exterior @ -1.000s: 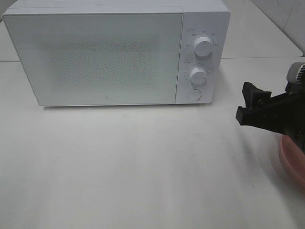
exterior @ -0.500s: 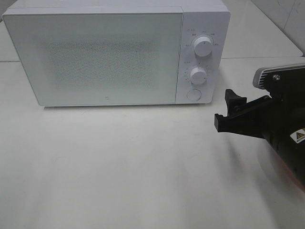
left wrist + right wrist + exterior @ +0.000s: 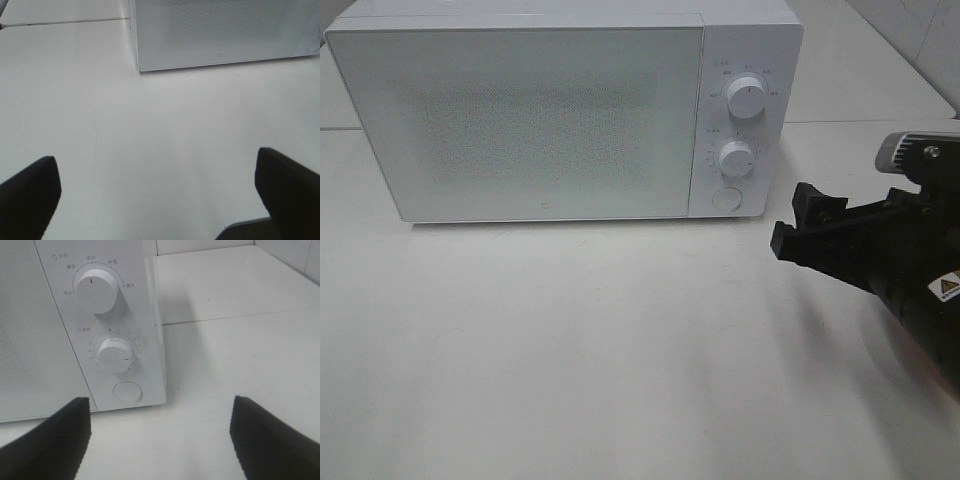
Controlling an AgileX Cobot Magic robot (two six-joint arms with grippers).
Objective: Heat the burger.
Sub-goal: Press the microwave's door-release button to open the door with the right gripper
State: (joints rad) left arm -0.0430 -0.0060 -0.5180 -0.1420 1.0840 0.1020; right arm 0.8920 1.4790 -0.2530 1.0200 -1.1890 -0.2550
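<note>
While both our claws stand open and empty, we begin at the left claw (image 3: 159, 192). Its two dark fingers (image 3: 30, 195) are spread very wide, with only the bare white table (image 3: 160, 130) between them and just ahead. Farther ahead of that claw stands the lower front of the white microwave (image 3: 220, 35).

Our right claw (image 3: 795, 220) is held over the table, its jaws well apart and gripping nothing. Ahead of it, clear of the fingertips, is the microwave's control panel. Nearest the claw is the round button (image 3: 127, 391), beyond that the lower knob (image 3: 116, 355), and farthest the upper knob (image 3: 97, 290). The microwave door (image 3: 520, 120) is closed and lies off to this claw's left.

The burger shows in none of our views, so we cannot tell where it is.
</note>
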